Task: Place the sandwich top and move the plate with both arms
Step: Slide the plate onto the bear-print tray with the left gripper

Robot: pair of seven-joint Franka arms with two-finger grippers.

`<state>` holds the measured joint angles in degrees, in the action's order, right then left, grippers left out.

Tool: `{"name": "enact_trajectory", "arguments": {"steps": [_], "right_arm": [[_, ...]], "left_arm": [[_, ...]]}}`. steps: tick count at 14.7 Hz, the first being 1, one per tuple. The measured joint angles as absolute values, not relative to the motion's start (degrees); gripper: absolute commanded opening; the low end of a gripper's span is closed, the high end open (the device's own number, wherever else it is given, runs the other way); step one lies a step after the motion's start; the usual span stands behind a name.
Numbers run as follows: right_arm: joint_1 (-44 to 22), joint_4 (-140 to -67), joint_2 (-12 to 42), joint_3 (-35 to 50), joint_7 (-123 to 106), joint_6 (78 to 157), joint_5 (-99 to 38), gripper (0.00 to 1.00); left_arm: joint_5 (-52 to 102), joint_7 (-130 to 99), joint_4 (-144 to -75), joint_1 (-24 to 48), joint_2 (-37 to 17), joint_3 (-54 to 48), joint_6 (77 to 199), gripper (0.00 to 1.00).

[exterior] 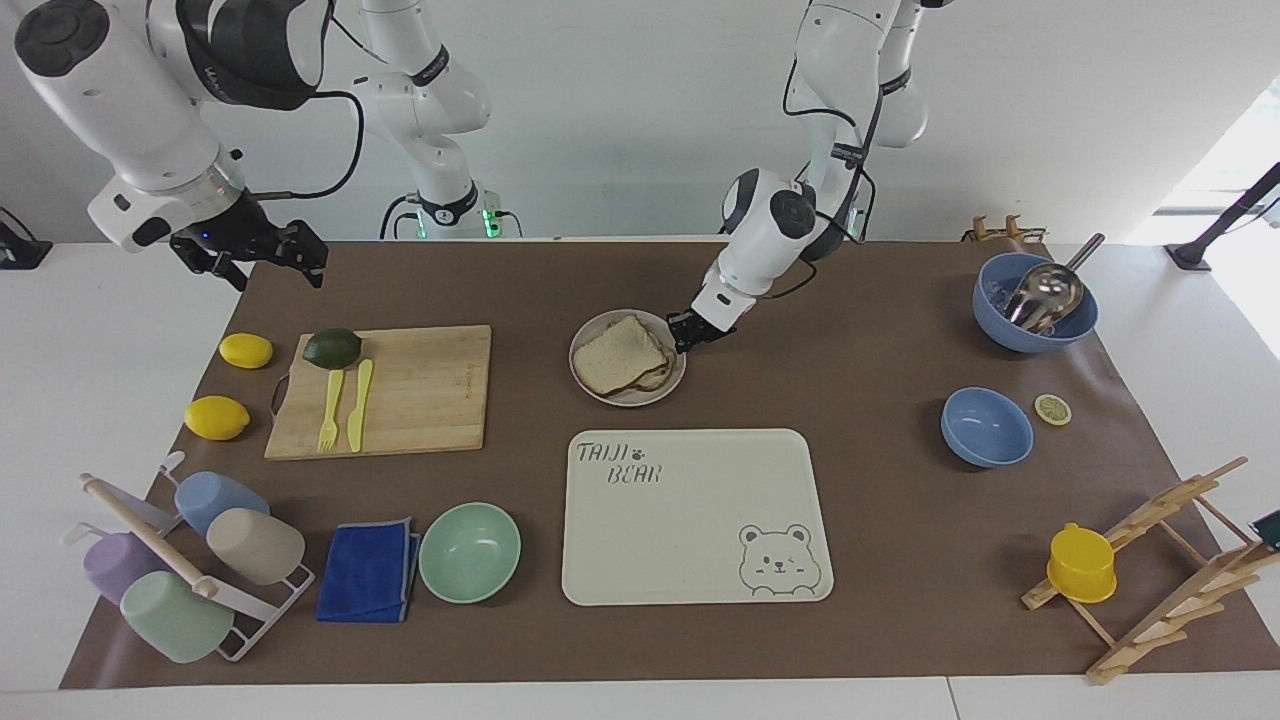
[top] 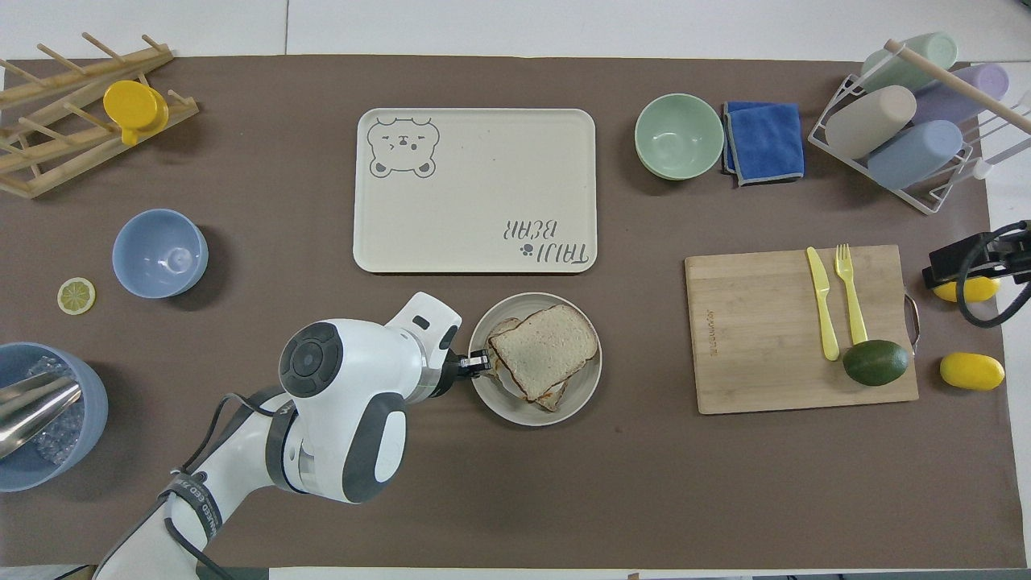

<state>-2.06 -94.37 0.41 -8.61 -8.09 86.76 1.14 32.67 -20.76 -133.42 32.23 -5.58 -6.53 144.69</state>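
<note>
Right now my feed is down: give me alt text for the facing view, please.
The left gripper is at the rim of the plate, which carries the sandwich top on the stack, just nearer the robots than the bear tray. The right gripper waits in the air over the table's edge near a lemon.

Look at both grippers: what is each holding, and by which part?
The left gripper grips the plate by its rim. The right gripper holds nothing.
</note>
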Motion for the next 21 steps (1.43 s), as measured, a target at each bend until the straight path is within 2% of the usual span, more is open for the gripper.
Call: {"name": "enact_trajectory", "arguments": {"steps": [5, 9, 12, 14, 18, 21], "right_arm": [[-2.1, -94.4, 0.4, -8.6, -8.1, 86.8, 1.1, 1.00], [-2.1, -94.4, 0.4, -8.6, -8.1, 86.8, 1.1, 1.00], [-2.1, -94.4, 0.4, -8.6, -8.1, 86.8, 1.1, 1.00], [-2.1, -94.4, 0.4, -8.6, -8.1, 86.8, 1.1, 1.00], [-2.1, -94.3, 0.4, -8.5, -8.1, 86.8, 1.1, 1.00], [-2.1, -94.3, 0.4, -8.5, -8.1, 86.8, 1.1, 1.00]], "left_arm": [[32.7, -19.6, -127.3, 27.4, -5.4, -6.1, 136.8, 0.00], [33.5, -14.3, -123.2, 24.9, -5.5, -5.7, 135.3, 0.00], [33.5, -6.4, -116.0, 18.3, -7.9, -5.2, 130.3, 0.00], [31.5, -4.4, -109.1, 14.5, -12.1, -5.0, 127.2, 0.00], [26.9, -4.2, -94.6, 13.7, -25.0, -5.2, 123.6, 0.00], [25.4, -4.2, -88.5, 13.3, -32.0, -5.1, 123.7, 0.00]]}}
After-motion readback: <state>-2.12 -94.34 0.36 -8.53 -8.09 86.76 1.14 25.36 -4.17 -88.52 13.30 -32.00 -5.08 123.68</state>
